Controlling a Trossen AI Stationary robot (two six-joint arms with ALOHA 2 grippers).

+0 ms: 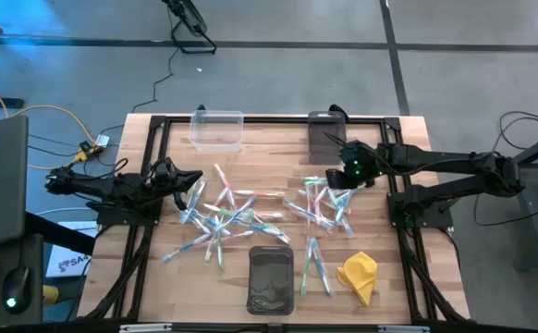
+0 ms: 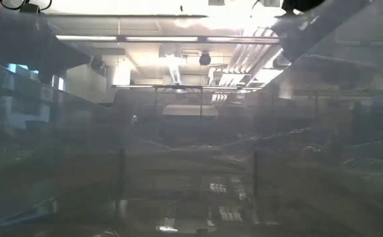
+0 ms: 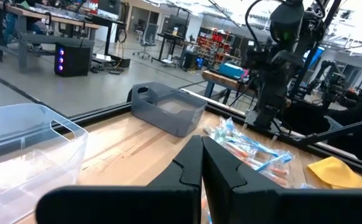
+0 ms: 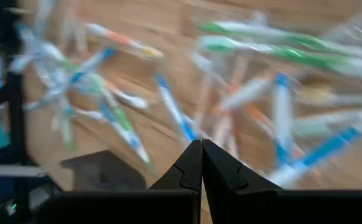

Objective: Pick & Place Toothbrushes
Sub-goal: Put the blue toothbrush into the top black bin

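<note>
Many thin white toothbrushes with green, blue and pink-red accents lie flat on the wooden table: a loose spread (image 1: 227,215) mid-table, a pile (image 1: 326,200) to its right, and a few (image 1: 313,264) nearer the near edge. My left gripper (image 1: 193,182) is shut and holds nothing, at the left rim of the spread; its wrist view shows the shut fingertips (image 3: 201,155) pointing level across the table toward the right pile (image 3: 249,148). My right gripper (image 1: 346,176) is shut and holds nothing, above the right pile, looking down on the toothbrushes (image 4: 175,115).
A clear bin (image 1: 218,129) and a grey bin (image 1: 324,135) stand along the far edge, and a dark bin (image 1: 271,277) stands at the near edge. A crumpled yellow cloth (image 1: 359,276) lies near the right front corner. Bare wood lies between the far bins and the toothbrushes.
</note>
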